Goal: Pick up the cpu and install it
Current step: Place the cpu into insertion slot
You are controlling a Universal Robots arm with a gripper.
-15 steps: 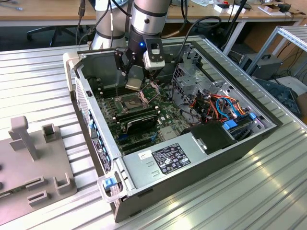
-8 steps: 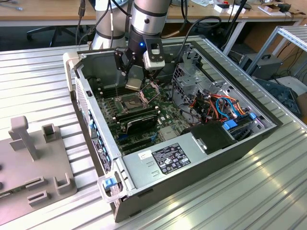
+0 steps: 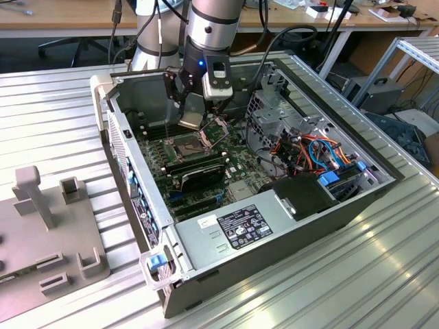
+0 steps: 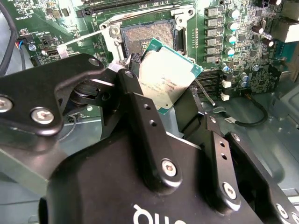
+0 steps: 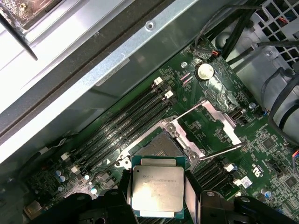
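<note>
Claw (image 4: 162,91) is set about half open on the cpu (image 4: 170,74), pinching it by two opposite edges, silvery face toward the wrist cameras. In the first wrist view the chip hangs just short of the open socket (image 5: 156,142), apart from it and not yet seated. The hinged metal frame (image 5: 205,116) is swung back clear and the thin lever (image 5: 219,151) lies beside the socket. All of this sits on the green motherboard (image 5: 261,140) inside the opened computer case (image 3: 274,226) on the ribbed bench (image 3: 55,89). Step in hand, by my reading: bringing the chip over the socket. To do it well, hold it level, square its edges and marked corner to the socket, and descend straight without sliding across the contacts. Whether it sits level now I cannot tell.
</note>
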